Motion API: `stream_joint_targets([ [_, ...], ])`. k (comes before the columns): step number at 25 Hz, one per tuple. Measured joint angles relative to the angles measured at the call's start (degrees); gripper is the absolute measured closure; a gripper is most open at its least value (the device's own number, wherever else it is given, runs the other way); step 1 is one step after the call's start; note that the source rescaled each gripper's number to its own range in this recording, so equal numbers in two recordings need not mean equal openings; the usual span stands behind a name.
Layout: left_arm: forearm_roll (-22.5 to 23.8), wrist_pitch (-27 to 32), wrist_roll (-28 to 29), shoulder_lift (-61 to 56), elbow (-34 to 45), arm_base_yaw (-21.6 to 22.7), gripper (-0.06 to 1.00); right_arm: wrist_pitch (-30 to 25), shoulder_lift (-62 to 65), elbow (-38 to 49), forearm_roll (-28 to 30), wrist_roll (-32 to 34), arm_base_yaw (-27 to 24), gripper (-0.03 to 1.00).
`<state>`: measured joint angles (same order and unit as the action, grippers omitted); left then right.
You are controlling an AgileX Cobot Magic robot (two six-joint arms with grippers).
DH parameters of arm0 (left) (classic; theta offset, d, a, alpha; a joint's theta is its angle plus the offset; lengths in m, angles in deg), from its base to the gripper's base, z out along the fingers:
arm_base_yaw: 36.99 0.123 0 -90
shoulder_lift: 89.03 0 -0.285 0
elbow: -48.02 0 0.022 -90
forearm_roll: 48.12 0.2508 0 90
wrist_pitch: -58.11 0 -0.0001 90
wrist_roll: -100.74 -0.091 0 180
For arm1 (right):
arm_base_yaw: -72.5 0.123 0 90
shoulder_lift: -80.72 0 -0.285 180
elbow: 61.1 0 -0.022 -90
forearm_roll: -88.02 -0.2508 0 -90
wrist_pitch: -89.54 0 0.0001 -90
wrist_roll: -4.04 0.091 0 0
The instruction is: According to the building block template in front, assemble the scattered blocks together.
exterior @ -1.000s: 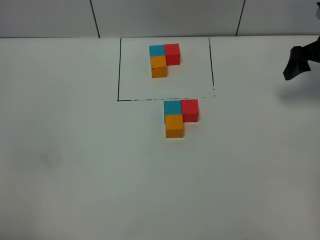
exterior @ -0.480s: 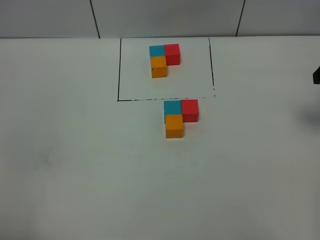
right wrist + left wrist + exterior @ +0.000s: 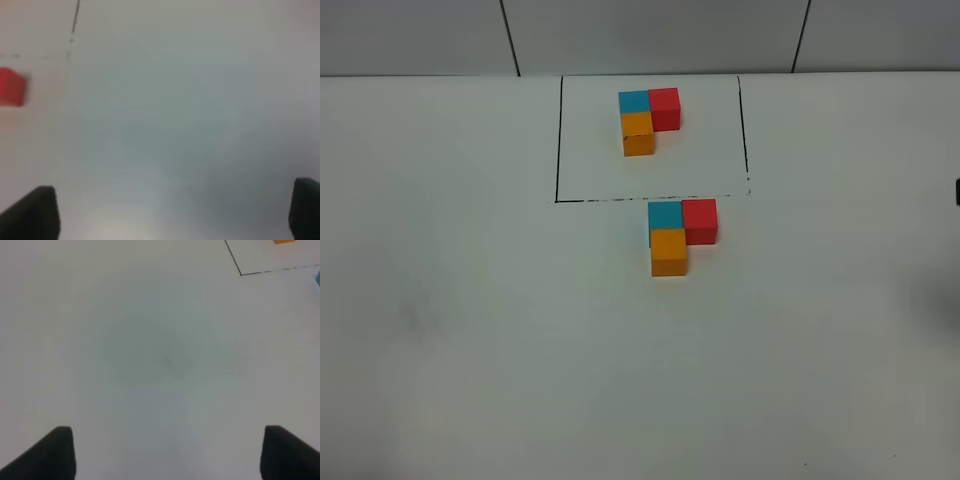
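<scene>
Where the black-lined box ends, the scattered blocks (image 3: 677,234) sit just outside its near edge, touching in an L like the building block template (image 3: 647,118) inside. Bare white table (image 3: 470,350) spreads all around. Left gripper (image 3: 167,452) and right gripper (image 3: 175,212) both hang spread wide, holding nothing.

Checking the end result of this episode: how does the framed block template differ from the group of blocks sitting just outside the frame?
The template lies inside the black-lined rectangle; the assembled blocks sit on bare table just below its lower line. The template's cubes look slightly smaller, and it is farther from the camera. Both form the same L: blue top left, red to its right, orange below the blue, cubes touching.
</scene>
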<state>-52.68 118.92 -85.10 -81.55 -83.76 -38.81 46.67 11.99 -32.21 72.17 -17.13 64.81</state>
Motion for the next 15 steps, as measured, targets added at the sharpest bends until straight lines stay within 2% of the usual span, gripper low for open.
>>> stream_joint_targets([
  [3, 0.00, 0.00, 0.00, 0.00, 0.00, 0.00, 0.18, -3.30, 4.61, 2.91, 0.30, 1.13, 0.52, 0.11],
  [11, 0.00, 0.00, 0.00, 0.00, 0.00, 0.00, 0.18, -6.91, 17.85, 10.37, 1.87, 3.67, 0.52, 0.11],
  [15, 0.00, 0.00, -0.05, 0.00, 0.00, 0.00, 0.18, -10.58, 25.17, 12.05, 3.62, 5.09, 0.52, 0.11],
])
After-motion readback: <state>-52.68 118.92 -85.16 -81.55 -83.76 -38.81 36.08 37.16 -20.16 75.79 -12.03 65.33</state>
